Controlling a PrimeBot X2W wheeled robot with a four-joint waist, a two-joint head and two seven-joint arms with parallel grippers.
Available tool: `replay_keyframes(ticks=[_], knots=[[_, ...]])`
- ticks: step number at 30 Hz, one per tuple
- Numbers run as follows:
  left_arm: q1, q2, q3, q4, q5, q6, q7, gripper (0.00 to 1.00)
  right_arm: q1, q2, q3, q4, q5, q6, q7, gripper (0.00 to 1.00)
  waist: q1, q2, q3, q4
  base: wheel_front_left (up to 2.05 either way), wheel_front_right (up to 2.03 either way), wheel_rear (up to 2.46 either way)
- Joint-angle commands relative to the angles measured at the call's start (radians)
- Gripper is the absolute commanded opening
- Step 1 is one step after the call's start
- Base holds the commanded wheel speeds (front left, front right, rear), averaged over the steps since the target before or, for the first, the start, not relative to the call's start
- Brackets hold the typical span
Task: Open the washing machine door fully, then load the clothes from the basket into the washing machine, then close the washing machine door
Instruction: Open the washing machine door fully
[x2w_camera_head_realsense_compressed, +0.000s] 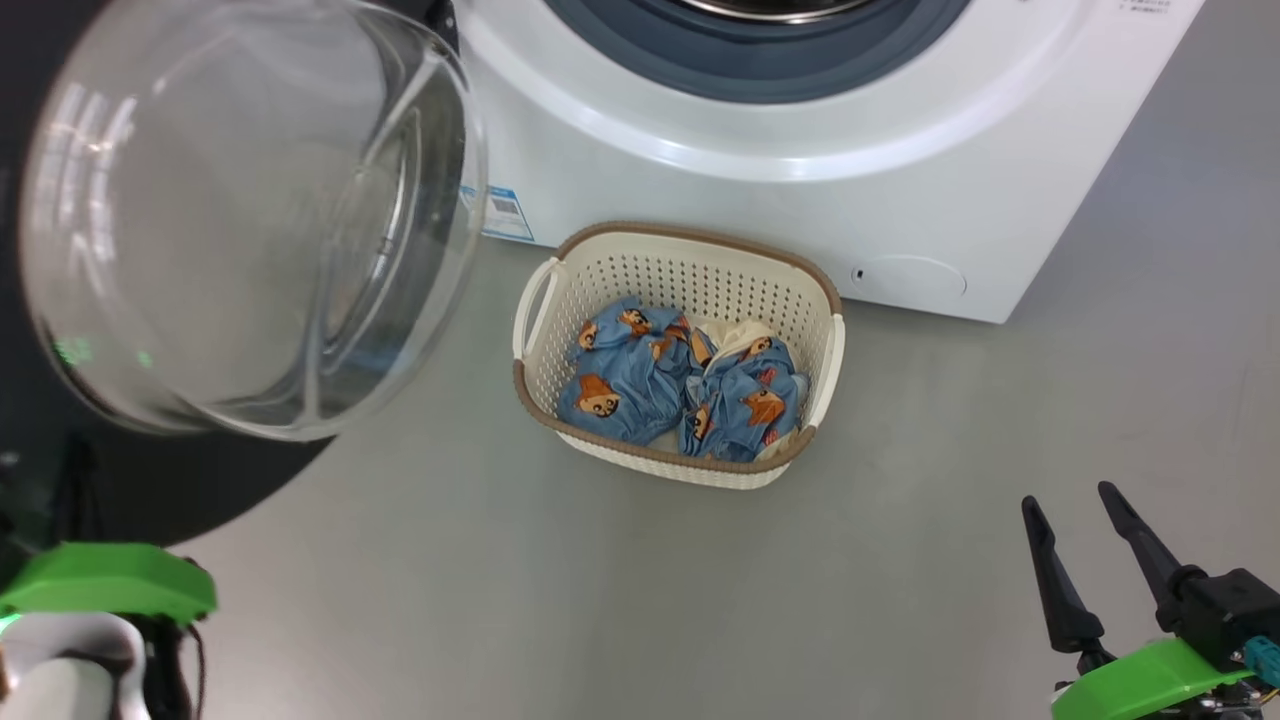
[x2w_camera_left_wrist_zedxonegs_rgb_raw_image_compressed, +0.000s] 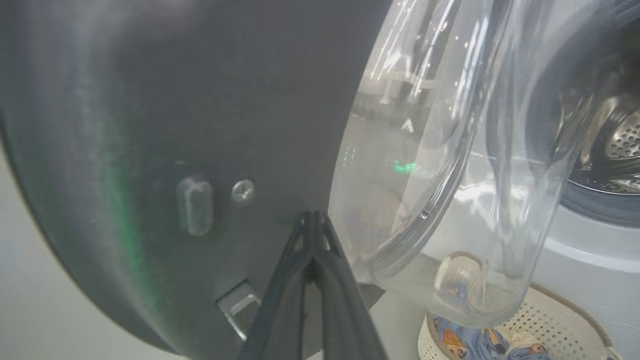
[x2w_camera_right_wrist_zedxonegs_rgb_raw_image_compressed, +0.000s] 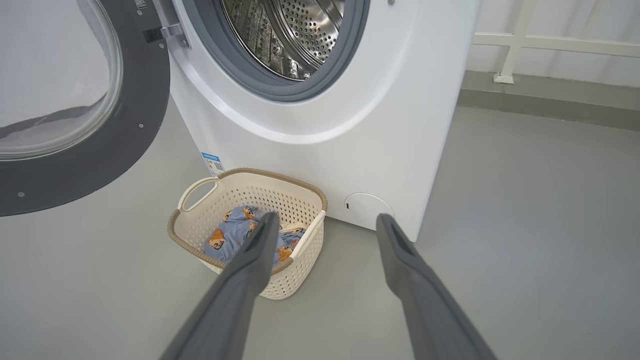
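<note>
The right wrist view exposes the steel drum (x2w_camera_right_wrist_zedxonegs_rgb_raw_image_compressed: 295, 35) of the washing machine (x2w_camera_right_wrist_zedxonegs_rgb_raw_image_compressed: 390, 125). The left wrist view puts the left gripper (x2w_camera_left_wrist_zedxonegs_rgb_raw_image_compressed: 312, 220), jaws pressed together, at the open washing machine door (x2w_camera_left_wrist_zedxonegs_rgb_raw_image_compressed: 150, 100). The right gripper (x2w_camera_head_realsense_compressed: 1070, 498), jaws spread, hovers over open floor (x2w_camera_head_realsense_compressed: 950, 450) right of the basket (x2w_camera_head_realsense_compressed: 690, 250) of clothes (x2w_camera_head_realsense_compressed: 680, 385).

No legible text: blue-white rectangular sticker (x2w_camera_head_realsense_compressed: 503, 213), left of frame centre, on big white box-shaped washing machine (x2w_camera_head_realsense_compressed: 900, 200), print unreadably small.

1. The washing machine door (x2w_camera_right_wrist_zedxonegs_rgb_raw_image_compressed: 125, 150) is swung wide open: a black rim around a bulging clear glass bowl.
2. The white washing machine (x2w_camera_head_realsense_compressed: 800, 200) has its steel drum exposed.
3. The cream, brown-rimmed basket (x2w_camera_head_realsense_compressed: 690, 235) stands on the floor just before it.
4. The blue clothes (x2w_camera_head_realsense_compressed: 680, 385) with orange figures lie crumpled inside.
</note>
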Motion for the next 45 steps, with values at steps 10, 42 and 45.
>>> replay_keyframes(ticks=[10,42,45], knots=[[-0.147,0.087,0.189,0.116,-0.012,-0.032,-0.026,0.0,-0.036,-0.047,0.019,-0.076,-0.002,0.001,0.034,1.0,0.0,0.0,0.069,-0.006,0.0,0.0,0.0],[-0.033,-0.061,0.285,-0.095,0.265,-0.202,-0.027,0.0,-0.018,-0.001,0.035,-0.043,0.024,0.001,0.011,1.0,0.0,0.0,-0.065,-0.085,0.0,0.0,0.0],[-0.006,-0.078,0.246,-0.162,0.293,-0.207,-0.027,0.0,-0.016,0.014,0.046,-0.036,0.022,0.001,0.004,1.0,0.0,0.0,-0.088,-0.114,0.0,0.0,0.0]])
